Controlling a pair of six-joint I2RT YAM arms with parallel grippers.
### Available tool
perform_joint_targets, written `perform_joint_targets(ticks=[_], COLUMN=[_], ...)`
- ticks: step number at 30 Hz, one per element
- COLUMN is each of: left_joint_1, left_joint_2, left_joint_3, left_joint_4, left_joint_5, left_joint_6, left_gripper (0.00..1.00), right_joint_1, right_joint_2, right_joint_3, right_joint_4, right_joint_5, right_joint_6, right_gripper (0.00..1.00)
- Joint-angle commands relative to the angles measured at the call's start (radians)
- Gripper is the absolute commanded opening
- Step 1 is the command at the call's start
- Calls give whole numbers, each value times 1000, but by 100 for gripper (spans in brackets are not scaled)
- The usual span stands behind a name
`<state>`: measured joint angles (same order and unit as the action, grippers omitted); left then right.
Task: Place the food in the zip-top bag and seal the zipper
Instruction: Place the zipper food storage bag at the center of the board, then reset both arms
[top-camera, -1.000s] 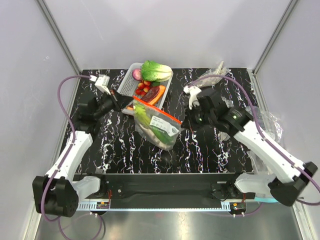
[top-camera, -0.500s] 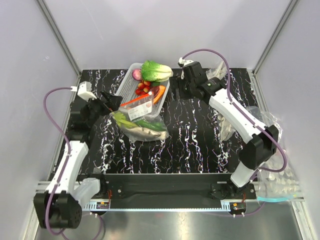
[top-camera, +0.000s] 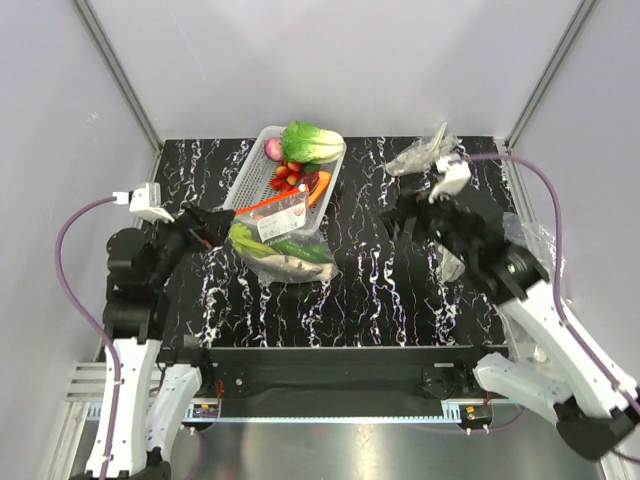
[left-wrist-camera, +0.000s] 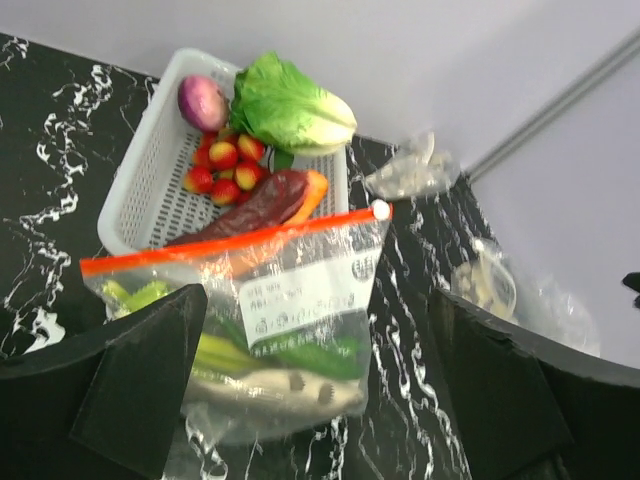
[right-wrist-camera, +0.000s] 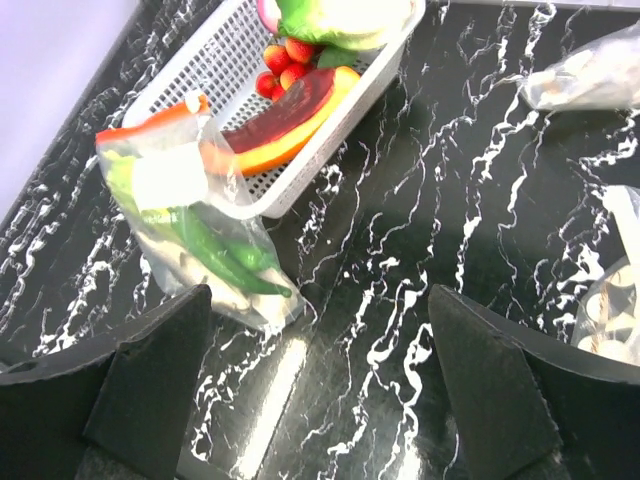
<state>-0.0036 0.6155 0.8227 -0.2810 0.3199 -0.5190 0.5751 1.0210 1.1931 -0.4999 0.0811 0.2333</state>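
The zip-top bag (top-camera: 285, 243) lies on the black marbled table, its mouth end propped against the front of a white basket. Its zipper (top-camera: 272, 203) runs as one straight red-orange line, which also shows in the left wrist view (left-wrist-camera: 230, 242). Through the clear plastic I see the food (left-wrist-camera: 285, 368): green pieces over a pale whitish root. My left gripper (top-camera: 218, 226) hovers open just left of the bag, touching nothing. My right gripper (top-camera: 392, 215) is open over bare table, well to the bag's right. In the right wrist view the bag (right-wrist-camera: 190, 225) lies ahead and to the left of the gripper (right-wrist-camera: 320, 300).
The white basket (top-camera: 250, 165) behind the bag holds a leafy cabbage (top-camera: 312, 141), small red pieces, a purple bulb and a dark red and orange piece. Wrinkly clear bags lie at the back right (top-camera: 425, 155) and along the right edge (top-camera: 530, 240).
Both grippers went from shut to open and let go of the bag, which now rests against the basket. The left arm drew back left; the right arm swung to the right middle.
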Motion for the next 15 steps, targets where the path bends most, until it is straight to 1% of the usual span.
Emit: perform_joint_targets(ticks=[1,2,4,5,7,8,10,11,15], left_joint_1=[1,1,1,1,1,1,1,1,1], left_joint_2=[-36,-65,-103,-146,-200,-258,-318,-374,-464], left_joint_3=[64,61,17,-5,-66,-86,-158,-175,-180], left_joint_4=[-212,-234,-253,-250,-229,-216,-175,-164,-150], left_joint_5=[88,84,90,99,103,105,101,99,93], left_joint_6=[132,151,187,197,198,197,189,185,192], left_gripper=[99,99,99,99,99,99,99,99,99], right_joint_1=[5,3,5,3,3,3,3,3,3], right_joint_2=[-154,-223,-289,-345,-395,-439,-475,-493,-486], right_joint_3=[-151,-179,-256,-280,-343,-361,-414,-426,-438], right_joint_4=[115,119,129,133,145,150,158,153,130], right_joint_5=[8,22,54,75,91,95,117,121,134], right_joint_6=[12,18,43,53,75,81,95,101,127], right_gripper=[96,96,98,98,98,98,98,98,98])
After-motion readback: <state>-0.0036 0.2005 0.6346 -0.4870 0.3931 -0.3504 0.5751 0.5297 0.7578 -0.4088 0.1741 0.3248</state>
